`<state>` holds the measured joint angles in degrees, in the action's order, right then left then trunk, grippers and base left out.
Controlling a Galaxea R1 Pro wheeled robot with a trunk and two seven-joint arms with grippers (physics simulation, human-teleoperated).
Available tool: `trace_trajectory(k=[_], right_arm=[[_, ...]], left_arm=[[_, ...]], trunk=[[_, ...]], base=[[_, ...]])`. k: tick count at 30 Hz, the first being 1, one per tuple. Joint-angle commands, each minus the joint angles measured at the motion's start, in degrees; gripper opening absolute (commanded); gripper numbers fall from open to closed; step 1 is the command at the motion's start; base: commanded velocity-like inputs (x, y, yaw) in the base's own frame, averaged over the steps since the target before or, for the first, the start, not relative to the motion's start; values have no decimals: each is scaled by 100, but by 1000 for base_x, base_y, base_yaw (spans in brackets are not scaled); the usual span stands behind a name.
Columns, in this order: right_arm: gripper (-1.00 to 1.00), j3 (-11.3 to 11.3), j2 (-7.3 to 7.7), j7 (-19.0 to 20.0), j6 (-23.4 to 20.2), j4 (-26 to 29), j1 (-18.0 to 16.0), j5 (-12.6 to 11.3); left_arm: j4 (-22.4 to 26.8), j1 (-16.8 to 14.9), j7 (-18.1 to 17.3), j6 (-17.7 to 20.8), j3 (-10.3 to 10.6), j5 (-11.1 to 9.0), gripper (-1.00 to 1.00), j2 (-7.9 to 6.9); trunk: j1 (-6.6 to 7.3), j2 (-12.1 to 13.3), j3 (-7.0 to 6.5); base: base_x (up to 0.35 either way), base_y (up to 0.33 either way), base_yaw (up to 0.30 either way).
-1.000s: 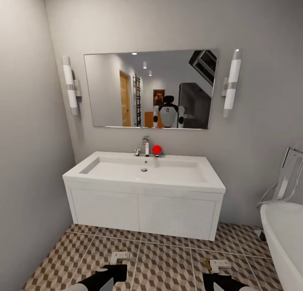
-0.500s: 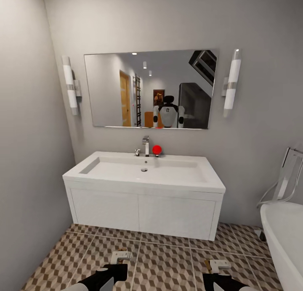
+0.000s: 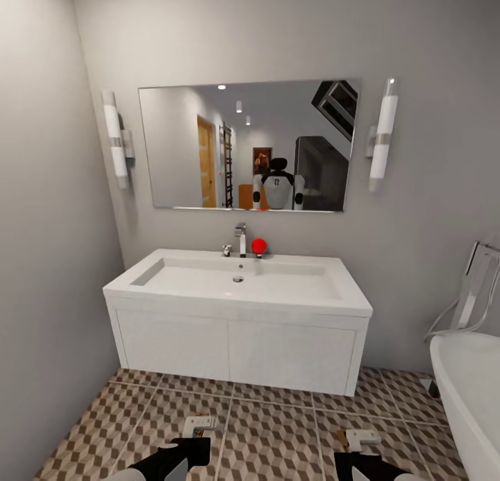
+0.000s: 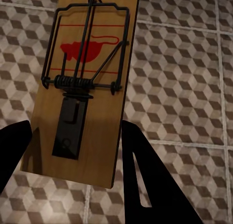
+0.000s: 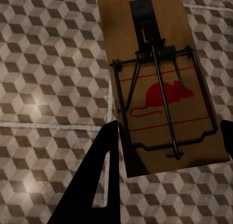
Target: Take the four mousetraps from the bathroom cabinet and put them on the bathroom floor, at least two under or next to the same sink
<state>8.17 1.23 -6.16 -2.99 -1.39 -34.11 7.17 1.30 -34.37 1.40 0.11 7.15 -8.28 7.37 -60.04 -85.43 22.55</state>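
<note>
- While facing the bathroom sink [image 3: 238,281] square on, white vanity [image 3: 236,349] spanning most of the wall, its bottom edge raised off the bathroom floor [image 3: 271,432] with tiles showing right up to it.
- Left gripper [image 3: 196,425] low over the tiles, clamped on 1 mousetrap [image 4: 82,83]; black fingers [image 4: 145,180] pressing both long edges of the board, tile pattern visible all around it.
- Right gripper [image 3: 361,439] likewise closed on a second mousetrap [image 5: 160,83], fingers [image 5: 99,180] at its 2 long sides, board off the floor.
- Open tile between both grippers and the vanity front.
- Grey wall [image 3: 42,258] close on the left, bathtub rim [image 3: 462,384] crowding the right edge.
- Mirror [image 3: 250,147] above the tap [image 3: 240,239], 2 wall lamps [image 3: 117,139] flanking it.
</note>
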Motion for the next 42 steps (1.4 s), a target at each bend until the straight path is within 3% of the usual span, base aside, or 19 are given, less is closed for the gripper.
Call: trace_trajectory(k=[1, 13, 20, 23, 30, 34, 37, 42], right_arm=[[-100, 45, 0, -16, -8, -10, -8, 51], [-100, 49, 5, -15, -66, -10, -8, 39], [-100, 32, -5, -18, -112, 18, -8, 77], [-100, 31, -11, -30, -310, 231, -8, 92], [-100, 41, -24, -62, -1475, 1663, -8, 74], [-100, 41, -31, -80, -2105, 2516, -8, 63], [-100, 38, -76, -91, -2284, 2913, -10, 54], [-100, 38, -135, -105, -2382, 3132, -21, 20]], left_arm=[[-1, -3, 12, 4, 50, -59, -100, 1], [1, -6, -14, 47, 33, -56, -100, 1], [98, -7, -8, 529, 35, -48, -100, -7], [354, -8, 6, 687, 39, -37, -100, -14], [1543, -7, 21, 1434, 47, -25, -100, -173], [2474, -8, 19, 2003, 44, -26, -100, -296], [3032, -9, 20, 2309, 42, -12, -100, -328], [3822, -9, 25, 2766, 48, 15, -100, -336]], trunk=[[-22, -45, 25], [-286, -527, 240], [-440, -807, 366], [-506, -928, 420], [-659, -1209, 546], [-747, -1369, 617], [-813, -1489, 671], [-923, -1690, 761]], base=[[0, 0, 0], [0, 0, 0], [0, 0, 0], [0, 0, 0], [0, 0, 0], [0, 0, 0], [0, 0, 0], [0, 0, 0]])
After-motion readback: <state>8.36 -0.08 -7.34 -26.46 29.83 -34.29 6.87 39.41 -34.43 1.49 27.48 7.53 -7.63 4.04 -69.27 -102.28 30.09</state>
